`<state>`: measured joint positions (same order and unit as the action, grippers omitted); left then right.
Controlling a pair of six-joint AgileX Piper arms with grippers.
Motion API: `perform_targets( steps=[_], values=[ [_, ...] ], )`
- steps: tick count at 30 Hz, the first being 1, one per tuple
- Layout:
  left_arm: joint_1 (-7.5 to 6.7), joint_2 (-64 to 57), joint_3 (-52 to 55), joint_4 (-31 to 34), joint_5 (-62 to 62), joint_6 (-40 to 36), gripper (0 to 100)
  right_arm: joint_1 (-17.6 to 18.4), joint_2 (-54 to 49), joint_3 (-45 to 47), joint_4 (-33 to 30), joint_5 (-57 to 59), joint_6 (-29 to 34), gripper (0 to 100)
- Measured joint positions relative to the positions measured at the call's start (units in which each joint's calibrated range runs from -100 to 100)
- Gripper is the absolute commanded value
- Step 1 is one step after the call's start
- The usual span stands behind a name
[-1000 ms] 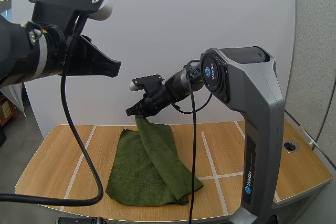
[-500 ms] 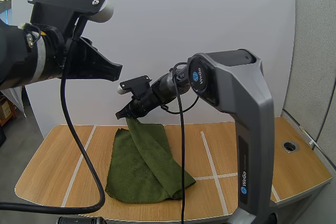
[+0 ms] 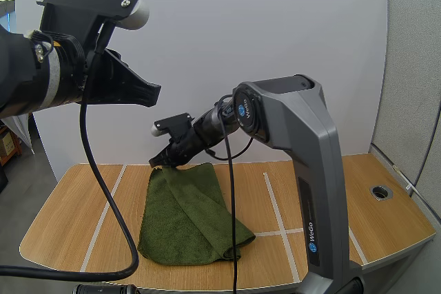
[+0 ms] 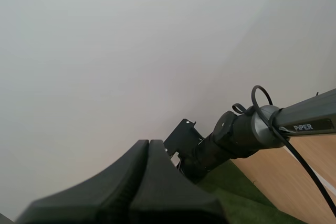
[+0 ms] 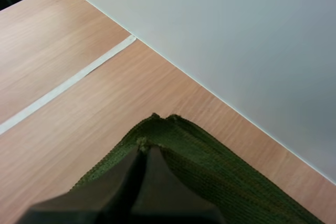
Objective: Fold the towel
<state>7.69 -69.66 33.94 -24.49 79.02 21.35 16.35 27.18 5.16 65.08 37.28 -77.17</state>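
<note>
1. Well, in the high view the right gripper [image 3: 160, 164] was clamped on the far left corner of the green towel [image 3: 186, 222], holding that corner a little off the table [image 3: 62, 225]. The rest of the towel lay on the wood in a loose, part-folded heap, with one fold running down toward its near right edge. The left gripper [image 3: 153, 94] hung high at the left, well above the table, its fingers pressed together on nothing.
2. Over in the left wrist view, the left gripper [image 4: 148, 148] showed its two fingers closed as one dark wedge, empty. Beyond them reached the right arm [image 4: 294, 119], its far end over the towel [image 4: 236, 200].
3. Then in the right wrist view, the right gripper [image 5: 143, 150] pinched the towel [image 5: 210, 171] at its corner, and the cloth bunched into a small peak at the tips. A white tape line [image 5: 68, 85] crossed the bare table [image 5: 68, 30] beyond that corner.
</note>
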Motion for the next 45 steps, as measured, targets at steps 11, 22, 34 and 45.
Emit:
perform_targets(
  steps=[11, 22, 34, 45],
  values=[
    [0.00, 0.00, 0.00, 0.00, 3.65, -2.01, 0, 0.50, 0.24, 0.00, 3.10, -1.45, 0.19, 100],
    [0.00, 0.00, 0.00, 0.00, 3.99, -2.20, 0, -0.79, -7.85, 0.00, -15.20, 5.54, 12.65, 100],
    [0.00, 0.00, 0.00, 0.00, 3.99, -3.15, 0, -8.54, -9.88, 0.87, -17.84, 34.65, 14.51, 0],
    [0.00, 0.00, 0.00, 0.00, 12.99, -3.15, 0, -11.18, -10.10, 7.96, -18.94, 38.91, 10.44, 0]
  ],
)
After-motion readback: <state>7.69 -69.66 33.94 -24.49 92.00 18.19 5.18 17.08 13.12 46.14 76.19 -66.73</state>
